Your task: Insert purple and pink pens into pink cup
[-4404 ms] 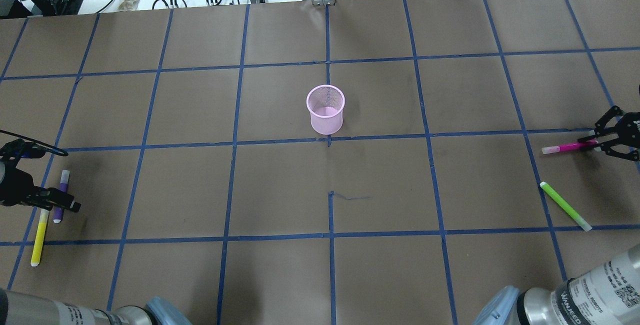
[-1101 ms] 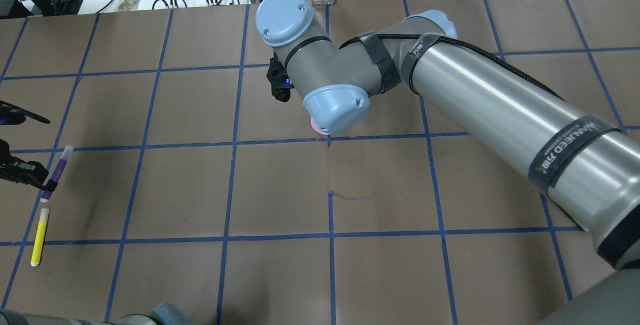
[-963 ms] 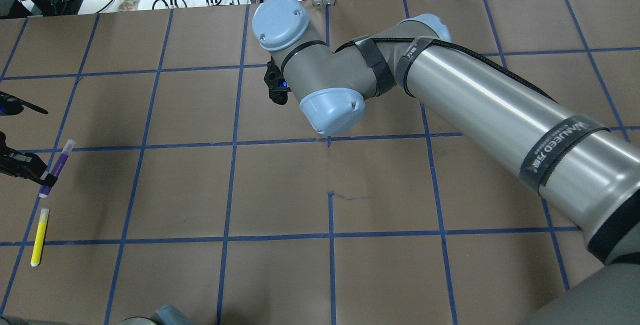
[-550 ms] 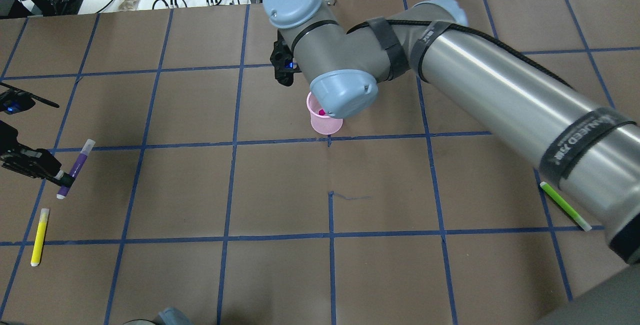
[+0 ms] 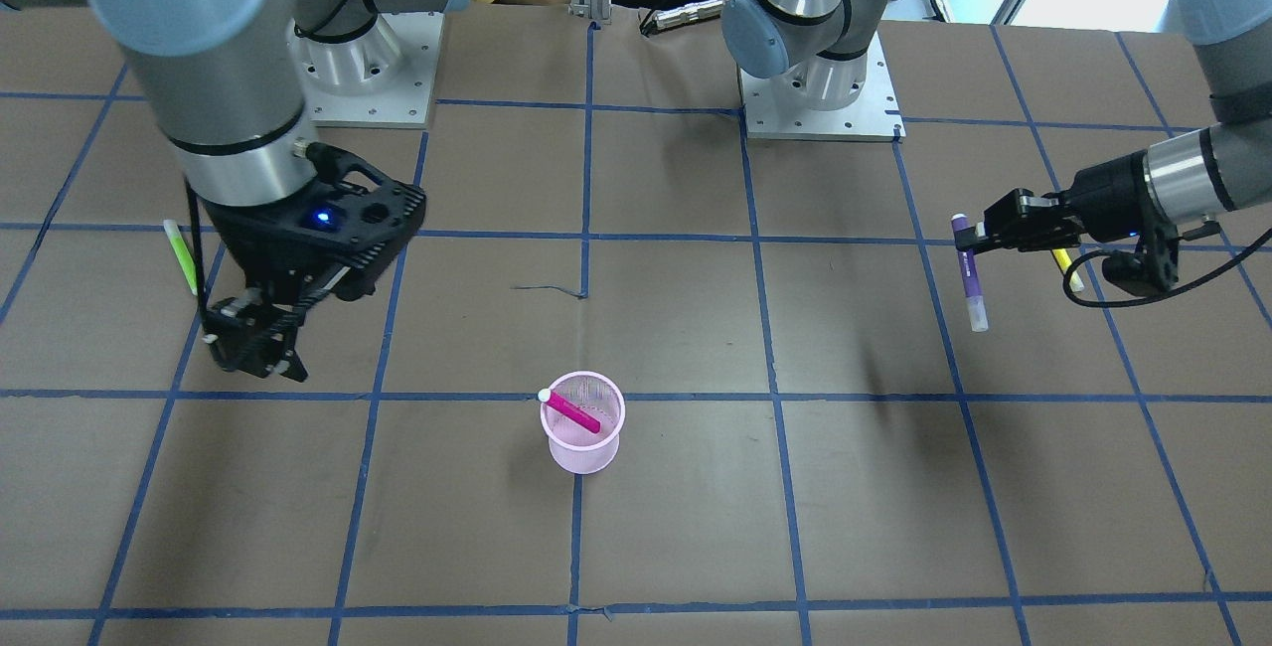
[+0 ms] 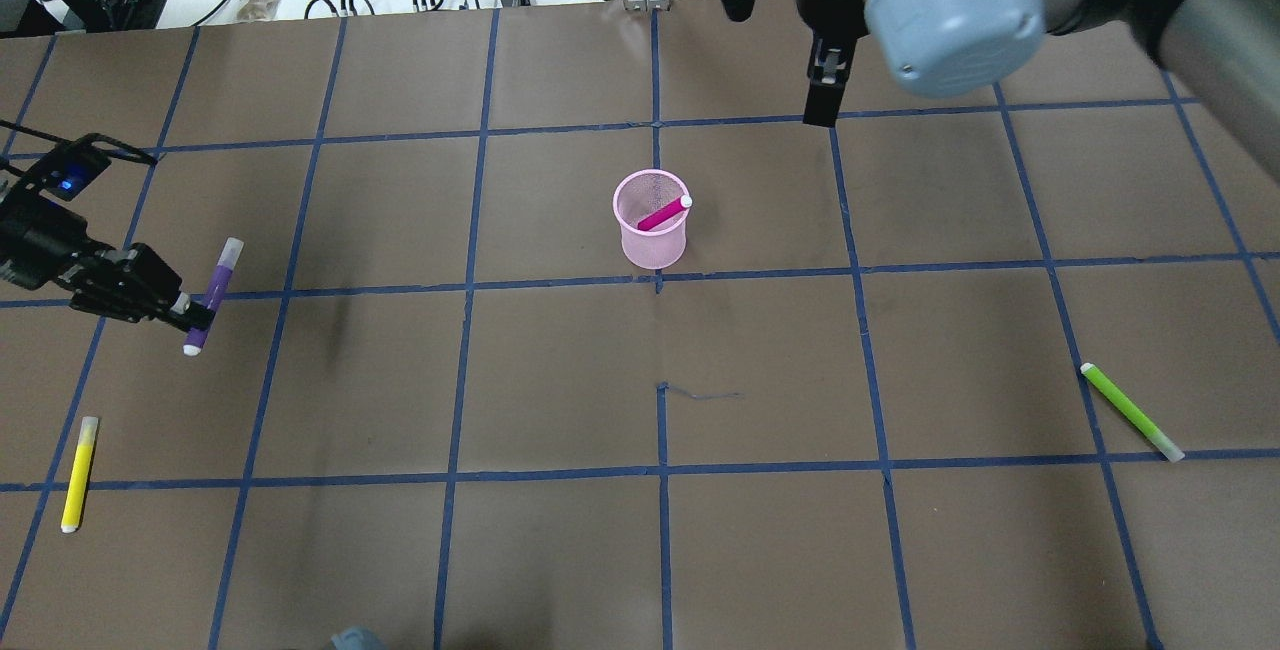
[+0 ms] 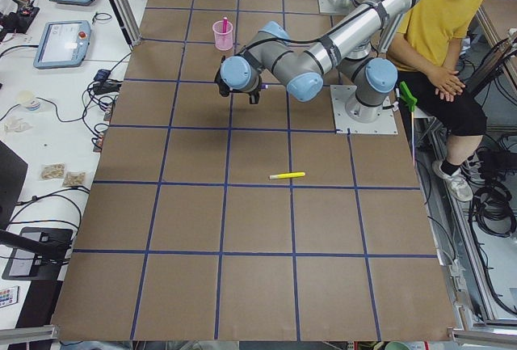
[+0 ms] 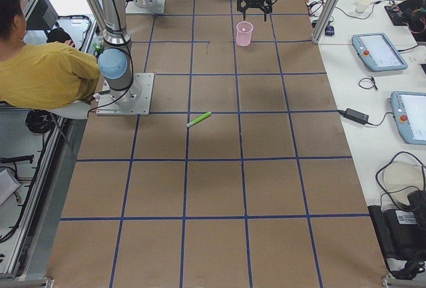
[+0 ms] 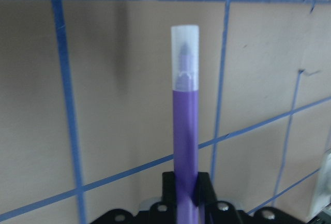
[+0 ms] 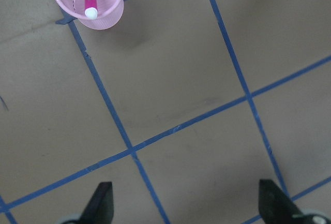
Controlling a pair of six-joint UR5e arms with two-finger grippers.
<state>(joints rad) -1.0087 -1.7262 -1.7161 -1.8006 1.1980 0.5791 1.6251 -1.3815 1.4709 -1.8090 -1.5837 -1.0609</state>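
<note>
While the pink cup [image 5: 584, 455] stands upright near the middle of the table [image 5: 696, 547], the front-facing view shows one pink pen [image 5: 573, 411] leaning inside it, white tip at the rim. My right gripper [image 5: 256, 360] hangs well apart from the cup, fingers spread and empty. My left gripper [image 5: 974, 237] is clamped on the purple pen [image 5: 967, 273], raised off the table far to the other side. Overhead, I count four pens, one of each colour: pink in the cup, purple in my grip, a yellow pen [image 6: 78, 474] and a green pen [image 6: 1131, 412] lying flat near opposite table ends. Only brown table surface lies between purple pen and cup. Side views show one seated operator [image 7: 443, 18] beside the arm bases. On the left wrist view, the pen projects straight from the closed fingers. On the right wrist view, the fingers are wide apart, with the cup in the upper corner.
</note>
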